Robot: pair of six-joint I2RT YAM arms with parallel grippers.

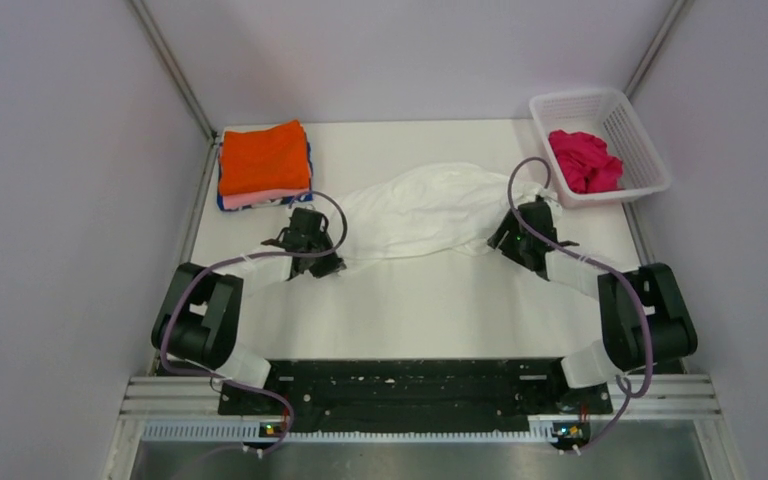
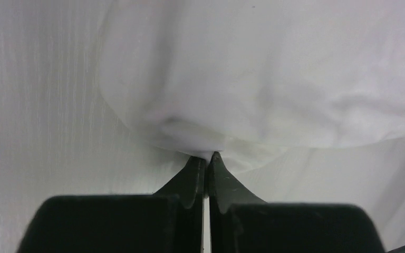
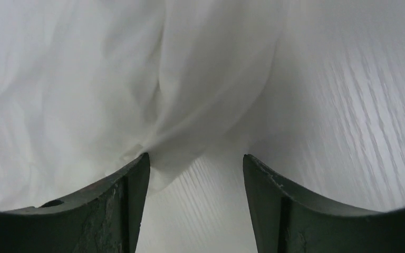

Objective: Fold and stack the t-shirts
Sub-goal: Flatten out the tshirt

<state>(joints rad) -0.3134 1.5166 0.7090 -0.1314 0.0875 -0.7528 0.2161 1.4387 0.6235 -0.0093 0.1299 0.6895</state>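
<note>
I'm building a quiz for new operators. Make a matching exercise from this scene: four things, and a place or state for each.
1 orange t-shirt
2 magenta t-shirt
3 left gripper
4 right gripper

a fingers apart
b in the basket
c atop the folded stack
d fingers shut on the white t-shirt

Pairs: 1-c, 2-b, 3-d, 4-a

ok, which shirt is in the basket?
The magenta shirt, crumpled in the basket; the white shirt lies bunched up mid-table, the orange shirt tops the stack.
</note>
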